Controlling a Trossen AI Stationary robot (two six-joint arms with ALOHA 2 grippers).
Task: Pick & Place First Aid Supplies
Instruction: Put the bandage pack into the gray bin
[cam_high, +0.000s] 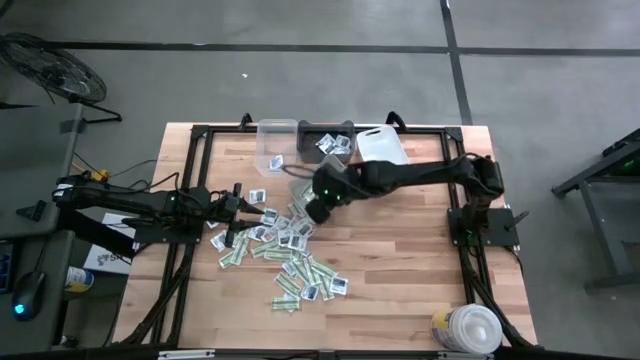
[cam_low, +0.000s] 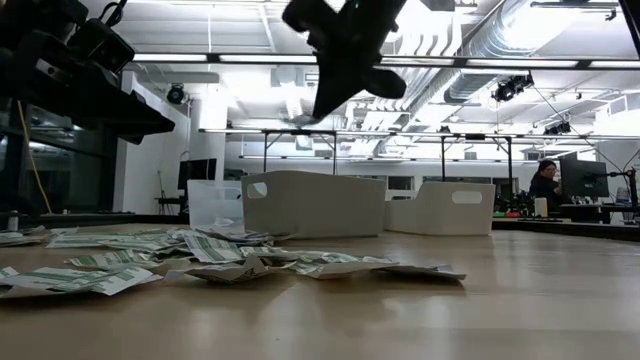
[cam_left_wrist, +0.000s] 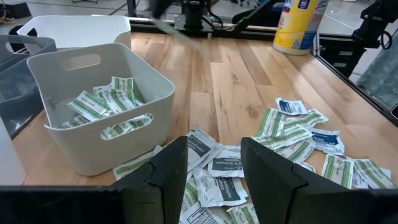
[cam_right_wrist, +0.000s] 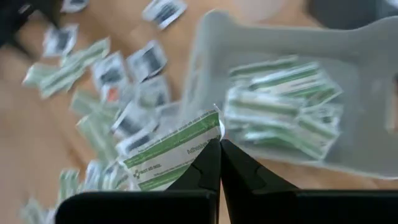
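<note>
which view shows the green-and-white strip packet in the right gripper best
The right wrist view: the green-and-white strip packet fills the centre, pinched at the shut right gripper. High view hides it beneath the arm; in the low and left wrist views it cannot be made out.

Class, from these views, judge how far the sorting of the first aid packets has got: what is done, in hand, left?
Done: green-and-white strips lie in the grey bin.
In hand: the right gripper is shut on a green-and-white strip near that bin.
Left: a pile of packets on the table; the left gripper hangs open over them.
</note>
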